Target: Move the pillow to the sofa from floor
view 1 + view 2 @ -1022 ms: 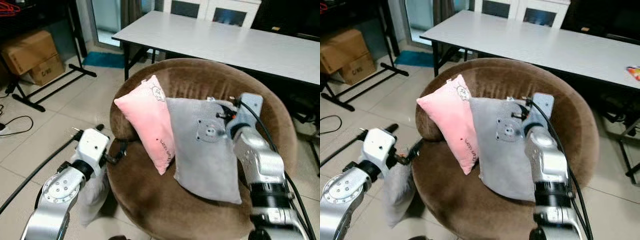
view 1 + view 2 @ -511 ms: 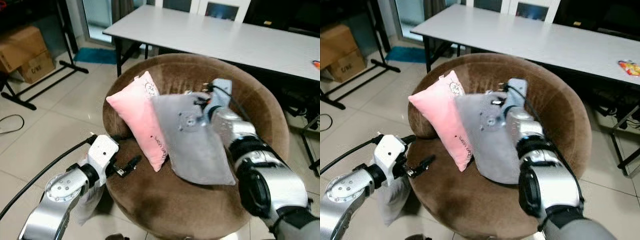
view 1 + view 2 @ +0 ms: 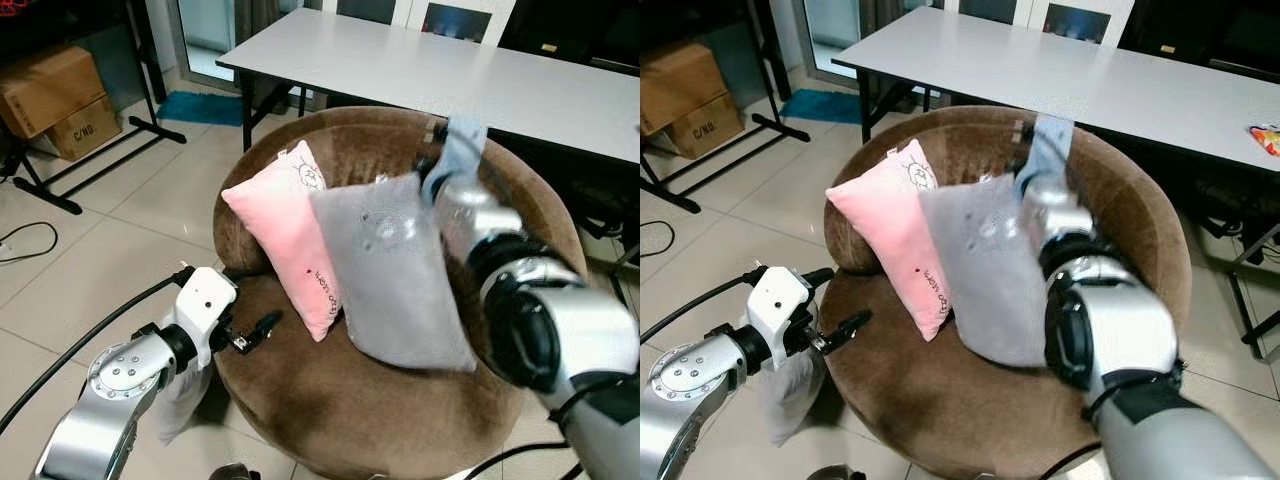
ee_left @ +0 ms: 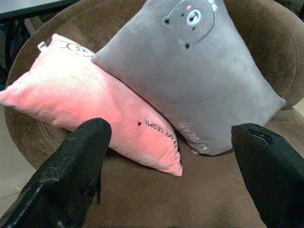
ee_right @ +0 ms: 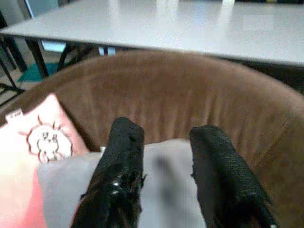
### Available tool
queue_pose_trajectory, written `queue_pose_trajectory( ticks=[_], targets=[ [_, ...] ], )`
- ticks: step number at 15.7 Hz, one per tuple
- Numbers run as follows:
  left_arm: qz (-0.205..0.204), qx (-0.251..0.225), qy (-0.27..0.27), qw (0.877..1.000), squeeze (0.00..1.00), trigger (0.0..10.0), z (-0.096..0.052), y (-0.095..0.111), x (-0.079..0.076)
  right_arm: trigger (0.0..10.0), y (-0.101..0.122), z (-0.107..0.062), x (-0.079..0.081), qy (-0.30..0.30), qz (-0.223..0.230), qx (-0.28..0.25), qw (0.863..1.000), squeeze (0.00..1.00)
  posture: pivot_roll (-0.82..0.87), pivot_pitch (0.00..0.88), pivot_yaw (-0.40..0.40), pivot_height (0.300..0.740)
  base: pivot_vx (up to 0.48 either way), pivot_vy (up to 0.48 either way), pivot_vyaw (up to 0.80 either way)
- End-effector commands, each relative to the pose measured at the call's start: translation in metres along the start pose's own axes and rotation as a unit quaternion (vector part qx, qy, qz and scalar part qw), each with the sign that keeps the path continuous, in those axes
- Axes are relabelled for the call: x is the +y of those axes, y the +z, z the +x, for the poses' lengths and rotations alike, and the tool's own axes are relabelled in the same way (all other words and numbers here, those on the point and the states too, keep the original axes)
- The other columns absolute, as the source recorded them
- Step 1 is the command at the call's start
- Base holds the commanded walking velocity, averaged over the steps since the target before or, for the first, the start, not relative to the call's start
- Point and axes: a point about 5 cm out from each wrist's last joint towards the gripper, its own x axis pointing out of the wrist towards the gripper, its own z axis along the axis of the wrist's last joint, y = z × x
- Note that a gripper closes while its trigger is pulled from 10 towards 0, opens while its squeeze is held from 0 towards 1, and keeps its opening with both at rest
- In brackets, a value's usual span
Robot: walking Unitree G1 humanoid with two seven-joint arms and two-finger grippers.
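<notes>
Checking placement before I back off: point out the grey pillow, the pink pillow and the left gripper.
grey pillow (image 3: 395, 280), left eye view, middle of its front face
pink pillow (image 3: 290, 235), left eye view, middle of its face
left gripper (image 3: 258, 331), left eye view, between its fingertips

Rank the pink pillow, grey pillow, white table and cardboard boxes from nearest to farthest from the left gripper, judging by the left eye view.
From the left gripper:
1. Pink pillow, just beyond the fingertips, on the sofa.
2. Grey pillow, leaning beside it, to the right.
3. White table, behind the sofa.
4. Cardboard boxes, far left.
Last two are close to call.
</notes>
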Motion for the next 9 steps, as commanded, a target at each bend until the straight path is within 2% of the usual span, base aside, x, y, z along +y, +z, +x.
queue_pose_trajectory(
  ticks=[1,4,5,6,8,9],
  targets=[
    [0.002,-0.007,0.003,1.000,0.45,10.0,0.001,0.003,0.002,10.0,0.010,0.001,-0.004,0.003,-0.021,-0.015,1.000,1.00,0.03,0.000,-0.085,0.740,0.000,0.000,0.00],
    [0.012,-0.005,0.035,0.999,0.45,10.0,0.005,0.003,0.006,10.0,0.013,0.001,-0.006,0.027,-0.022,-0.020,0.999,1.00,0.02,0.000,-0.083,0.740,0.000,0.000,0.00],
    [0.008,-0.017,0.087,0.996,0.45,10.0,0.004,0.003,0.012,10.0,0.005,0.000,-0.001,0.075,-0.015,-0.019,0.997,0.85,0.02,0.000,-0.094,0.740,0.000,0.000,0.00],
    [-0.010,-0.027,0.114,0.993,0.44,10.0,0.001,0.003,0.013,10.0,-0.003,-0.001,-0.003,0.088,-0.026,-0.024,0.995,0.00,0.02,0.000,-0.096,0.740,0.000,0.000,0.00],
    [-0.015,-0.019,0.146,0.989,0.44,10.0,-0.005,-0.001,0.013,10.0,-0.018,-0.003,-0.008,0.101,-0.018,-0.017,0.995,0.00,0.01,0.000,-0.092,0.740,0.000,0.000,0.00],
    [-0.023,-0.013,0.183,0.983,0.36,10.0,-0.010,-0.004,0.013,10.0,-0.037,-0.006,-0.012,0.101,-0.019,0.007,0.995,0.00,0.00,0.000,-0.092,0.740,0.000,0.000,0.00]
  ],
)
